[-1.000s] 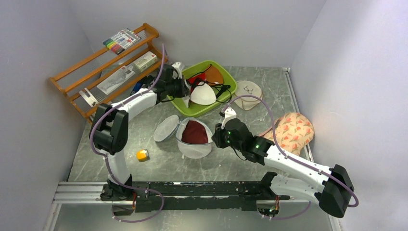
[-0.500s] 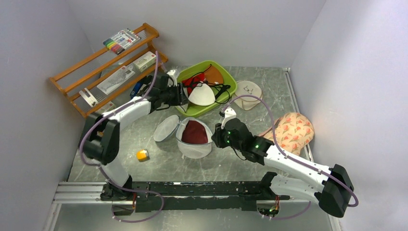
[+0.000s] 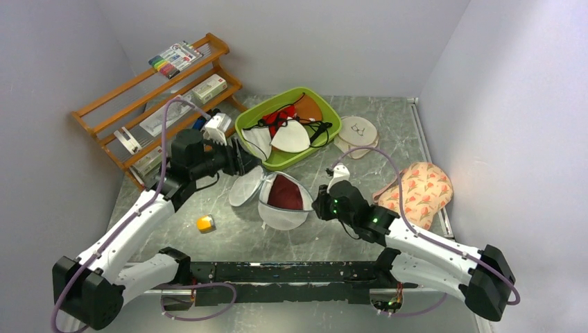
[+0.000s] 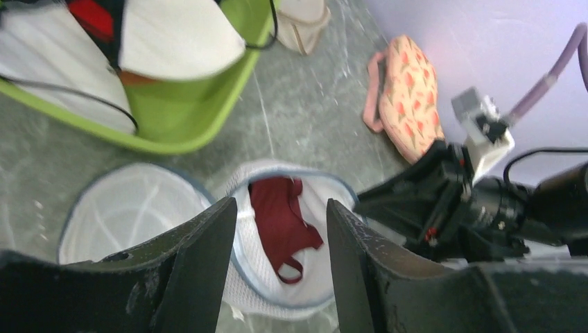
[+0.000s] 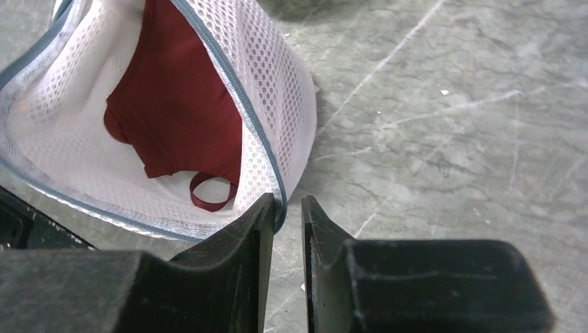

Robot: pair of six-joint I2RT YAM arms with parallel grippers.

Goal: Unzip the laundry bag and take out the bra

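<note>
Laundry bag [image 3: 281, 216] — two halves open, one bra [image 3: 284, 193] inside; right gripper [image 5: 286, 209] pinching rim.

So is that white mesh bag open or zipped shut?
Open: the laundry bag lies with its two halves spread apart, and the bra shows uncovered inside one half.

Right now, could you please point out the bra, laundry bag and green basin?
bra [image 5: 173, 104]: right wrist view, middle of maroon cup.
laundry bag [image 3: 244, 189]: top external view, open mesh lid.
green basin [image 3: 305, 151]: top external view, near wall.
</note>
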